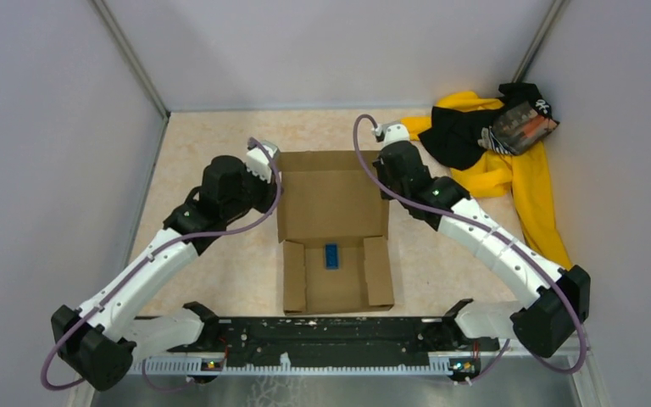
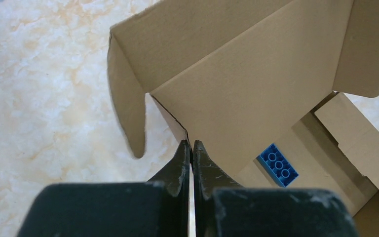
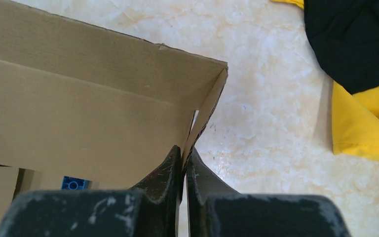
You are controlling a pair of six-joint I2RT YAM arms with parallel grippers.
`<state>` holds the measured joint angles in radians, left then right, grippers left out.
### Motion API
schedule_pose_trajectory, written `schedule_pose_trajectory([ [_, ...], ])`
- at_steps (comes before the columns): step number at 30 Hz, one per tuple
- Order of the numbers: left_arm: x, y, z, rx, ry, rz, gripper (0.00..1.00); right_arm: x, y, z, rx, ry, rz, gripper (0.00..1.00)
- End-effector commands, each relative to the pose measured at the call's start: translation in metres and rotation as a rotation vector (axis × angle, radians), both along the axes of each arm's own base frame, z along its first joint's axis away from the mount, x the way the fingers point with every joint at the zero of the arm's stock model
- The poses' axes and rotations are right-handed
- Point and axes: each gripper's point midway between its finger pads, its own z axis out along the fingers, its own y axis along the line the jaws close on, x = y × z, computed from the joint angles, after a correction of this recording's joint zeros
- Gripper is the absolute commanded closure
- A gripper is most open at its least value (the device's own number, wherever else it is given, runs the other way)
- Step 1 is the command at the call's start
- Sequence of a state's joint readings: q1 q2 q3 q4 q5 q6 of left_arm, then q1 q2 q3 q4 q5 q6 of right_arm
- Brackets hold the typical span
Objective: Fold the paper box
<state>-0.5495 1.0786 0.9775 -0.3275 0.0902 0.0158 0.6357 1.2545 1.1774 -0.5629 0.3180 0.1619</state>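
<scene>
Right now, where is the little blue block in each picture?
Top view: the blue block lies mid-picture on the box's near panel, between two side flaps.
Left wrist view: the blue block is at the lower right, below the raised cardboard panel.
Right wrist view: only a bit of the blue block peeks out at the bottom left.
Shared landmark: the paper box, seen in all three.

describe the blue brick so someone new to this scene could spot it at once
Find the brown paper box at the middle of the table. In its open near tray lies a small studded brick. It is the only blue thing; everything around it is plain cardboard.
</scene>
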Motion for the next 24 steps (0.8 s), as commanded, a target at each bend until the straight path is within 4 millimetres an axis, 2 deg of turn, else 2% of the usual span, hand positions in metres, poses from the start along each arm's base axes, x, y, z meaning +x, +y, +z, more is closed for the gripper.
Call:
schedule_pose_trajectory([
  [1, -0.020, -0.028, 0.017, -0.095, -0.047, -0.042, 1.00, -0.006, 0.035, 0.038, 0.157, -0.145, 0.005, 1.00],
  [5, -0.032, -0.028, 0.012, -0.093, -0.054, -0.001, 1.00, -0.020, 0.045, 0.032, 0.164, -0.149, -0.014, 1.00],
  [12, -0.054, -0.034, 0.012, -0.121, -0.063, 0.008, 1.00, -0.046, 0.051, 0.018, 0.175, -0.165, -0.070, 1.00],
  [18, -0.075, -0.045, 0.013, -0.139, -0.089, -0.028, 1.00, -0.065, 0.040, 0.009, 0.200, -0.184, -0.112, 1.00],
  [24, -0.091, -0.046, 0.008, -0.152, -0.113, -0.026, 1.00, -0.079, 0.028, 0.004, 0.224, -0.186, -0.134, 1.00],
])
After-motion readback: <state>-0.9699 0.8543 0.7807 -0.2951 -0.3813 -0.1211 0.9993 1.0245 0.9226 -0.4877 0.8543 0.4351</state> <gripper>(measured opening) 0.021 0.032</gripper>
